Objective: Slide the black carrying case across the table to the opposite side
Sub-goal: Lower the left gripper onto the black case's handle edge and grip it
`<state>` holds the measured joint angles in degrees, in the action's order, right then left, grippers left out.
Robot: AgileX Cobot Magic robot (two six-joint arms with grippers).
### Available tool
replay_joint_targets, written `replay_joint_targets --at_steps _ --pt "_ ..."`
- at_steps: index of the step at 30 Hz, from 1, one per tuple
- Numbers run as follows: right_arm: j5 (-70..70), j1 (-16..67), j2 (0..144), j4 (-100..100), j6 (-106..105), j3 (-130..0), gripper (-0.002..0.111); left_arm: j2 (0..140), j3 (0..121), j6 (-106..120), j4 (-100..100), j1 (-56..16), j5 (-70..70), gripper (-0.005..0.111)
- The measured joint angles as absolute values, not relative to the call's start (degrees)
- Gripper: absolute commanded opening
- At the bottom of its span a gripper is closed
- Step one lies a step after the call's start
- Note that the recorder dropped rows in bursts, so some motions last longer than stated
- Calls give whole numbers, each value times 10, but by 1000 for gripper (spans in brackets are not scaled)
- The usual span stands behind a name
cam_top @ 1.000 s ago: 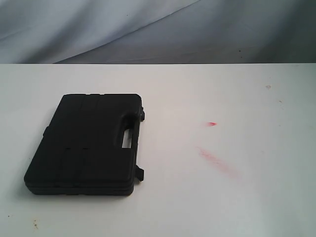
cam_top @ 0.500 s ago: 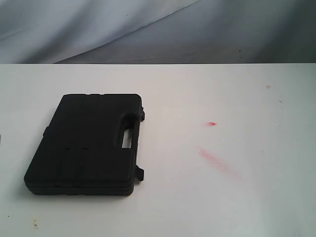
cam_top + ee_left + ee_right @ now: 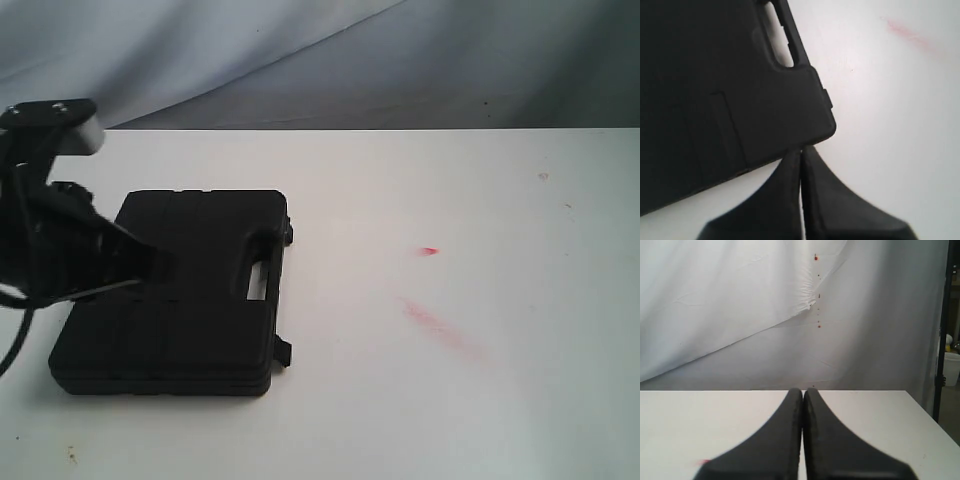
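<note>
The black carrying case (image 3: pixel 205 300) lies flat on the left part of the white table (image 3: pixel 450 400), its handle slot facing right. My left gripper (image 3: pixel 158 265) hovers over the case's left half, fingers shut with nothing between them. In the left wrist view the shut gripper (image 3: pixel 802 150) points at the case (image 3: pixel 715 85) near one corner; whether the tips touch it I cannot tell. My right gripper (image 3: pixel 802 391) is shut and empty above the bare table (image 3: pixel 700 425), and it is out of the exterior view.
Red smudges (image 3: pixel 437 325) and a small red mark (image 3: pixel 429 250) stain the tabletop right of the case. A grey-white cloth backdrop (image 3: pixel 320 60) hangs behind the far edge. A dark stand (image 3: pixel 942 340) rises past the table's end.
My left arm has come into the exterior view from the left and now hangs over the case's left half. The case has not moved.
</note>
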<state>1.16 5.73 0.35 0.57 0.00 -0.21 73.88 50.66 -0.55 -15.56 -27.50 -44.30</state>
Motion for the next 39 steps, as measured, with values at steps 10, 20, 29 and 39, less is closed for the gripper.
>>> replay_joint_targets --at_steps 10,20,29,39 --pt "12 57 4 6 0 -2 0 886 634 -80 -132 -314 -428 0" --pt "12 57 4 6 0 -2 0 999 736 -175 -90 -330 -440 0" --pt "12 57 4 6 0 -2 0 1106 847 -225 -71 -339 -528 0" --pt "12 57 4 6 0 -2 0 1212 980 -260 -37 -340 -653 0"
